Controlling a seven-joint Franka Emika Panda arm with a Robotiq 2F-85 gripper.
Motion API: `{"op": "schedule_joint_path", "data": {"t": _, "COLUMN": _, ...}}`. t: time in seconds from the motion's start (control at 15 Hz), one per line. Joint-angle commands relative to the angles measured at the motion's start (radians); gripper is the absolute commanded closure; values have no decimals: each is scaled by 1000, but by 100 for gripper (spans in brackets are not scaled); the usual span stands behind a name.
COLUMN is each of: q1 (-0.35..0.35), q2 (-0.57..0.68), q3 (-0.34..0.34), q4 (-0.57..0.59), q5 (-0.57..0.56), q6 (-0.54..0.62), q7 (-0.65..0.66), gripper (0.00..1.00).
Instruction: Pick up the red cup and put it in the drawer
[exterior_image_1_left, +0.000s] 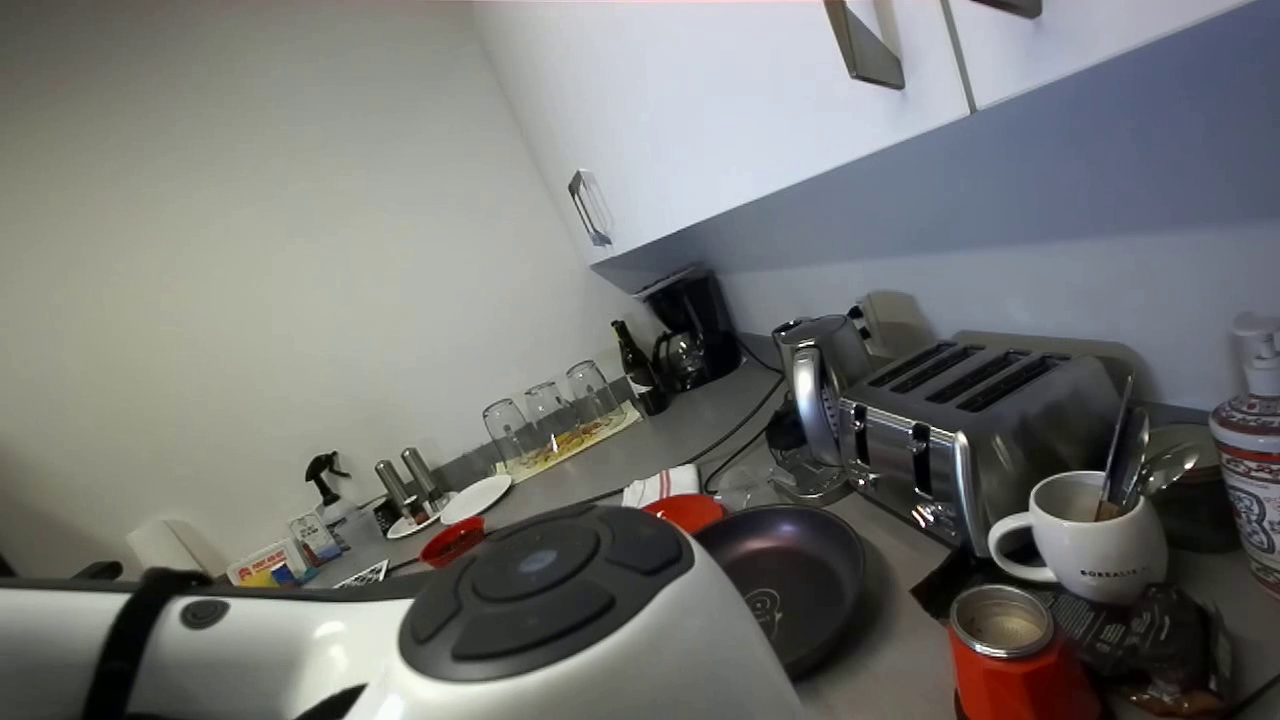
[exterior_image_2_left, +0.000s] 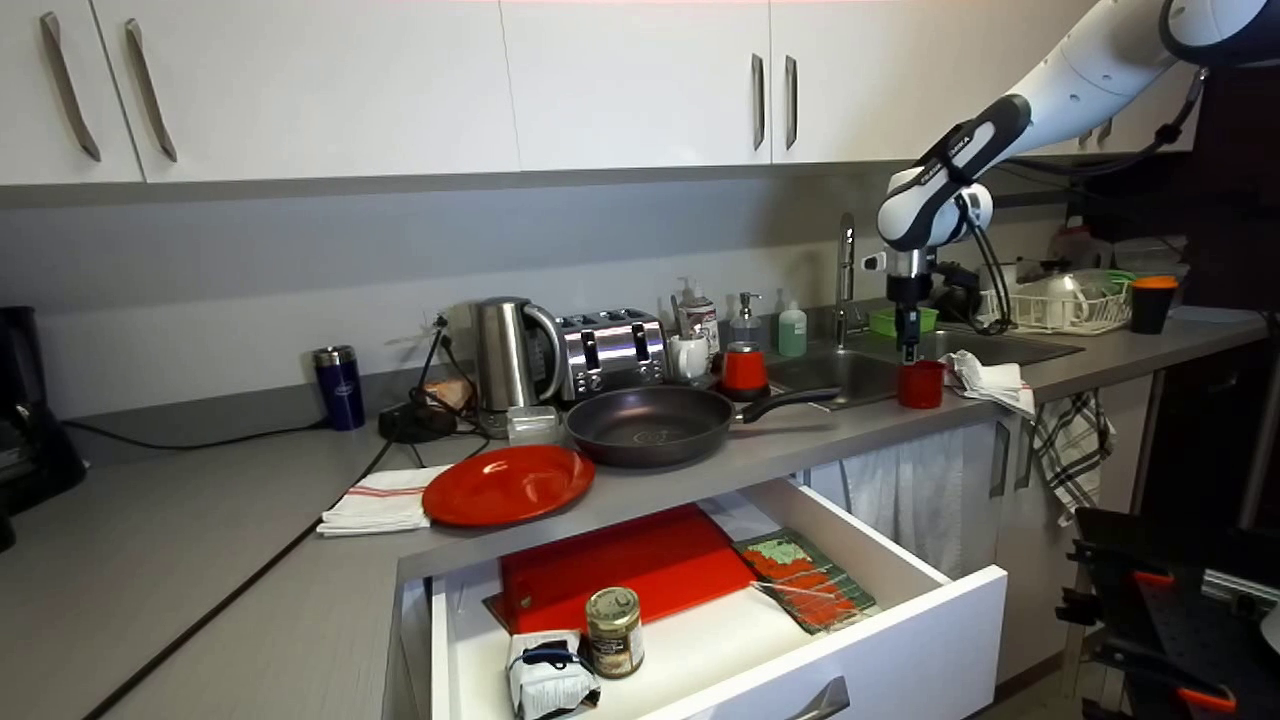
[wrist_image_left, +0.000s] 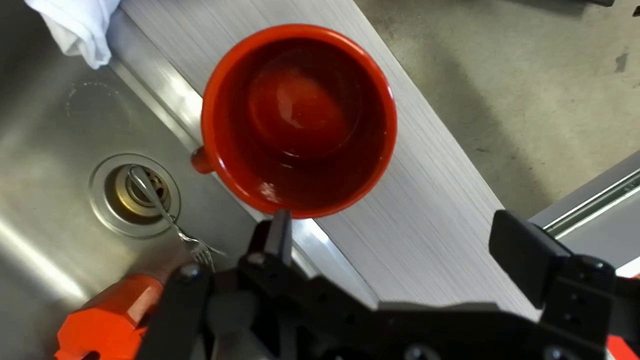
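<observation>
Over the bench (wrist_image_left: 440, 230), right at the end effector (wrist_image_left: 391, 222) now: gapes wide, grips nothing, hangs close by the red cup (wrist_image_left: 300, 120); touching or just clear, can't tell!

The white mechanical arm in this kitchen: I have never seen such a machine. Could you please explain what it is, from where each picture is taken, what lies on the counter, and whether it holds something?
It is a single robot arm ending in a two-fingered gripper. Two pictures come from cameras standing outside the robot; the third comes from a camera on its wrist, looking down. In an exterior view, the arm is bent down toward a red cup that stands on the counter beside the sink. Further along the counter are, among other things, a dark frying pan, a red plate, a kettle and a toaster. Below, a drawer stands pulled open. Nothing is held: in the wrist view, the gripper's jaws stand apart, and the cup is not between them.
</observation>
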Motion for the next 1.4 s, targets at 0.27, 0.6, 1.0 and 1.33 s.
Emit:
{"op": "schedule_joint_path", "data": {"t": 0.27, "q1": -23, "q2": 43, "q3": 29, "q4": -30, "q5": -28, "q6": 73, "q7": -17, "gripper": 0}}
{"op": "schedule_joint_path", "data": {"t": 0.6, "q1": -44, "q2": 52, "q3": 21, "q4": -44, "q5": -34, "q6": 92, "q7": 0, "gripper": 0}}
{"op": "schedule_joint_path", "data": {"t": 1.0, "q1": -63, "q2": 48, "q3": 19, "q4": -60, "q5": -32, "q6": 97, "q7": 16, "gripper": 0}}
{"op": "schedule_joint_path", "data": {"t": 1.33, "q1": -61, "q2": 43, "q3": 19, "q4": -63, "q5": -38, "q6": 94, "q7": 24, "gripper": 49}}
